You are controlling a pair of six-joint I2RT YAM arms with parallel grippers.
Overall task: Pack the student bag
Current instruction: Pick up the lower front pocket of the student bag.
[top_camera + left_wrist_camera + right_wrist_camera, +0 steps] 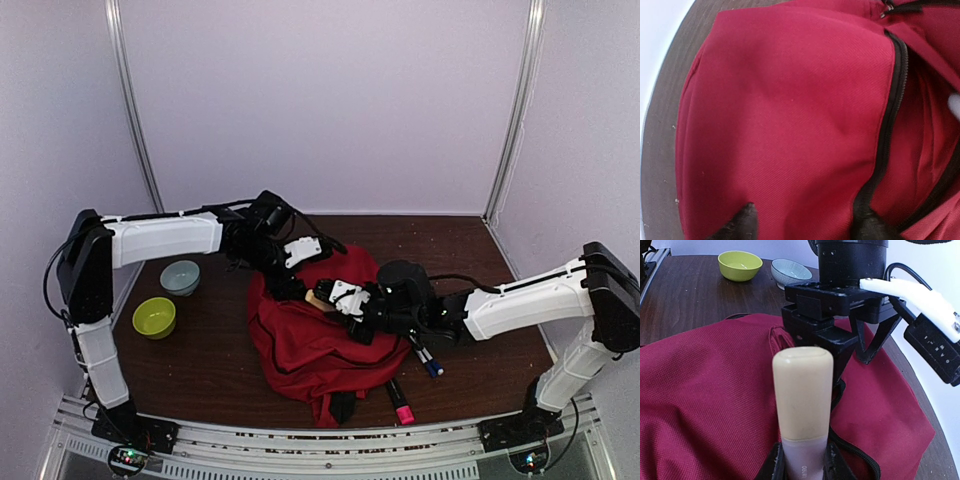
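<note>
The bag (300, 350) flap appears pinned by the spread left gripper (805, 227) so the tube (802, 390), clamped in the right gripper (802, 465), can enter.

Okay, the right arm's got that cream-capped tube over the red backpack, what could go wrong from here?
1. The left gripper sits straight ahead of the cream-capped tube held by the right gripper; pushing forward may knock them together.
2. The left fingers lie spread on the red backpack without pinching it, so the zipper opening could sag shut and snag the tube.
</note>
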